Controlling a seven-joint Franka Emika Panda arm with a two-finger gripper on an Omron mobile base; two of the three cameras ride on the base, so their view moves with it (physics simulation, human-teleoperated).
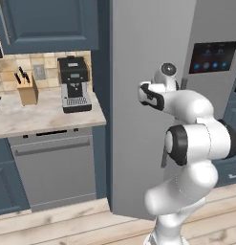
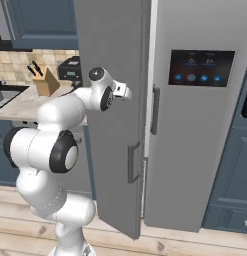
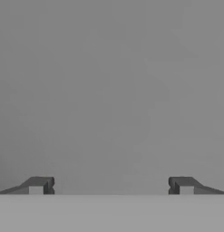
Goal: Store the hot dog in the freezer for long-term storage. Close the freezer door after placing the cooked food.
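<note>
while the claw [image 3: 111,186] stands spread and empty against the plain grey freezer door [image 2: 112,100], that door hangs partly ajar beside the freezer [image 2: 147,75]. judging by this, only pushing it shut remains; the hot dog's place cannot be told.

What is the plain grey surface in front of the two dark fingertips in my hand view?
Observer: It's the outer face of the tall plain grey steel freezer door. The open gripper points at its upper part.
Operator: Is that door shut?
Observer: No, it stands ajar, with its free edge swung out from the neighbouring grey door with the dark display panel.
Operator: Where is its handle?
Observer: The vertical grey handle sits near the free edge, lower than the gripper.
</note>
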